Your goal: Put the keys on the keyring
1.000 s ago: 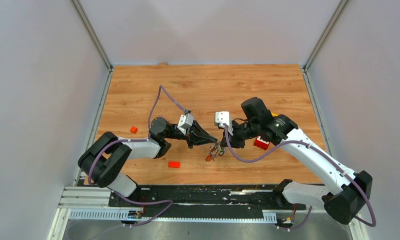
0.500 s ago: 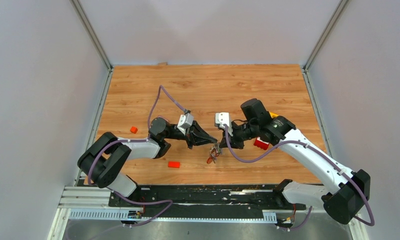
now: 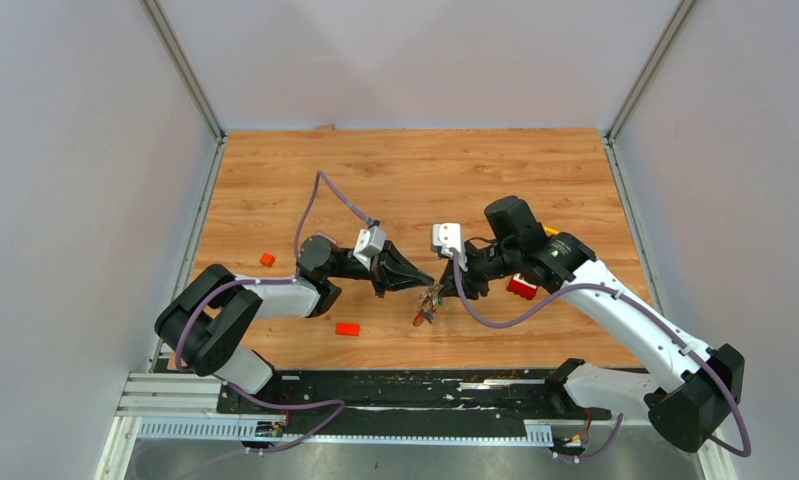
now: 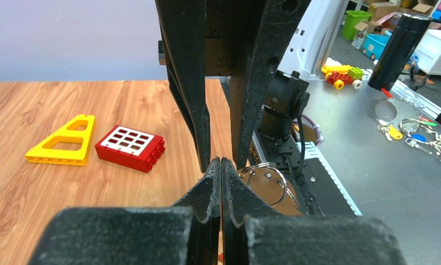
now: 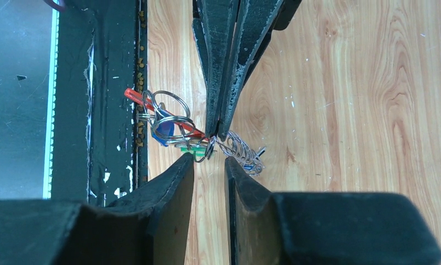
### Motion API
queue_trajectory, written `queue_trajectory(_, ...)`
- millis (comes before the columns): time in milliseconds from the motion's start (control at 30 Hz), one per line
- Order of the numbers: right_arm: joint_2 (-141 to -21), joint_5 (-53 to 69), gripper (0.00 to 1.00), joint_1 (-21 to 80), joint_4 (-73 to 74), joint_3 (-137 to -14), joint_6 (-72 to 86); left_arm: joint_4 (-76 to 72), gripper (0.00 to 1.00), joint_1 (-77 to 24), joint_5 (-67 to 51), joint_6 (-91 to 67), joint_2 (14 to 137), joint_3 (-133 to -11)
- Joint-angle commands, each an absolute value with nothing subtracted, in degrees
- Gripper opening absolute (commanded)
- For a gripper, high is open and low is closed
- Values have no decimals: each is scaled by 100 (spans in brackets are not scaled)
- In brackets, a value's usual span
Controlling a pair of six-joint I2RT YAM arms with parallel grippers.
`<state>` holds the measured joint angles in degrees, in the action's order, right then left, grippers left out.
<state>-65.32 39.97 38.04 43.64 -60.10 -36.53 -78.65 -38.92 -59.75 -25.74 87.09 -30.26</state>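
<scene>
Landmark: red brick (image 3: 520,288), partly hidden in the top view.
Keyring (image 5: 168,118): L of the brick, a bit nearer the arm bases, right between the two claw tips. Red strap, several wire rings, grey coil strip trailing off one side.
Keys (image 5: 164,131): blue tag and green tag visible, bunched in w/ the rings. Can't tell which are properly threaded and which are just tangled.
L claw (image 5: 217,132): closed tight, tips pinching thin wire where the rings meet the coil. Bunch looks to hang from it; can't tell if it touches the table.
R claw (image 5: 208,165): jaws partly apart, nothing between them. Tips just beside the small ring carrying the green tag, facing the L claw head-on, on the brick side of the bunch.
Other bits: orange block (image 3: 267,259) and second orange block (image 3: 347,328), both well L of the brick. Yellow triangle piece (image 4: 63,141) just beside the brick.
Step (judged): threading stage. L claw steadies the bunch, R claw lines up for a grip on the green-tag ring or key.
Next move needs: fine alignment, then R claw closing on thin wire w/o shoving the bunch out of the L pinch. Wire prob. slips easily, so slow approach.
Progress: unclear, more keys in view on the grey surface.
</scene>
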Motion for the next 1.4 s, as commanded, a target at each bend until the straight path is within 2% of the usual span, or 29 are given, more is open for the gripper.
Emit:
queue_trajectory(0, -6479, 4186, 28, 3775, 4251, -6283, -3715, -8255, 0, -3918, -5838, -2627, 8562, -3032)
queue_trajectory(133, -6574, 4251, 26, 3771, 4184, -6325, -3654, -8233, 0, -3916, -5834, -2633, 8568, -3021)
queue_trajectory(567, -6679, 4208, 0, 3778, 4210, -6509, -3649, -8151, 0, -3912, -5853, -2560, 8653, -3019)
queue_trajectory(800, -6736, 3724, 0, 3904, 4628, -6956, -3689, -7534, 1, -3911, -5943, -2137, 8693, -3216)
queue_trajectory(1067, -7010, 3106, 0, 4202, 5095, -7314, -3751, -6480, 10, -3911, -5994, -1706, 8658, -3528)
queue_trajectory(1233, -7144, 2944, 0, 4312, 5265, -7516, -3787, -6404, 20, -3911, -5982, -1663, 8669, -3542)
queue_trajectory(1367, -7273, 2793, 0, 4436, 5362, -7591, -3840, -6427, 24, -3912, -5981, -1717, 8707, -3590)
